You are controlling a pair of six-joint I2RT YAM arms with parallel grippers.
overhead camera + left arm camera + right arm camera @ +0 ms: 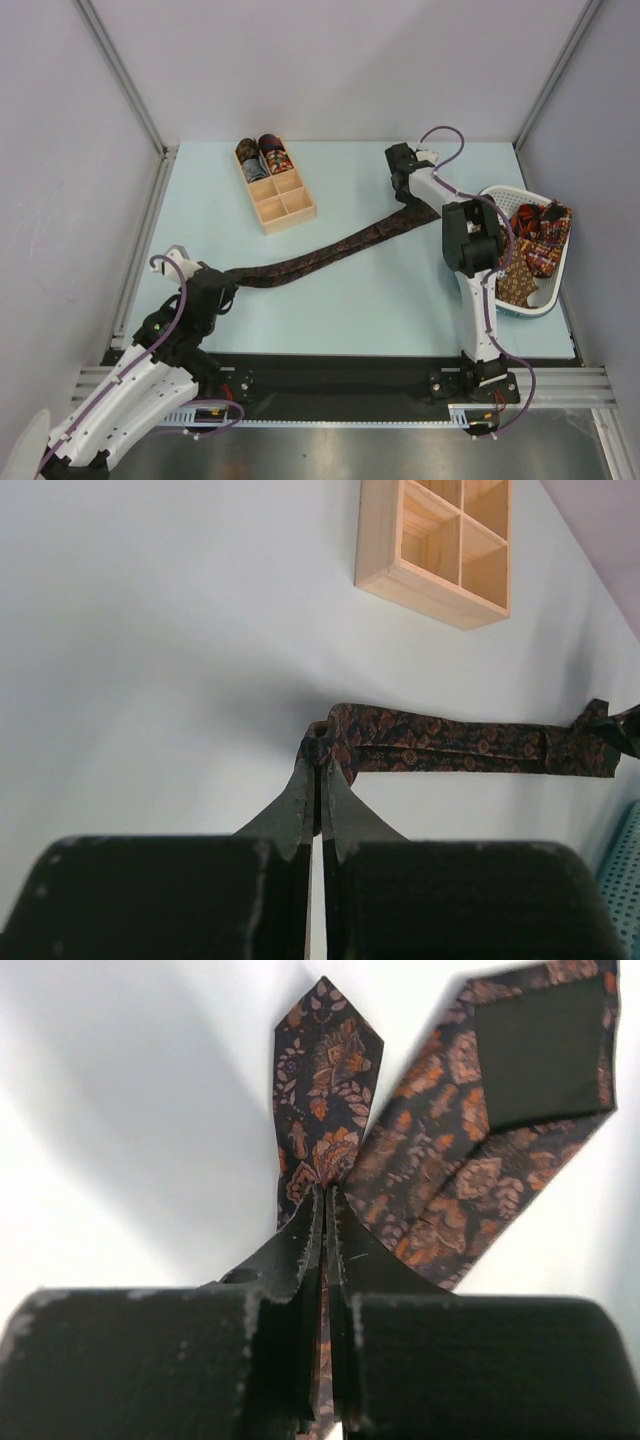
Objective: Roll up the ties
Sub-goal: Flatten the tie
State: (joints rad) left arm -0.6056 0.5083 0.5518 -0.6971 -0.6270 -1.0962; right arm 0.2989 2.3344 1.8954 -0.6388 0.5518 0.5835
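Left hand [319, 758], closest to the lens in its wrist view, is shut tight on the near-left fold of the tie [450, 748]. The cloth bunches into a small curl right at the tips. Right hand [326, 1192] is closed too, pinching one end of the tie just below the narrow pointed tip, w/ the wide blade fanned out beside it, dark lining showing. Btw the two, the tie hangs as one long strip, axis diagonal from near-left to far-right, fairly straight. So the right hand is at both ends and the left has the folded middle. Rolling prob. has to run along that diagonal, from the left hand's curl toward the right hand, which would need to feed slack. Box [275, 185] sits on the far side of the strip, four rolled ties [260, 155] in its back cells. Spare ties [535, 240] wait in the basket [552, 285] at right.
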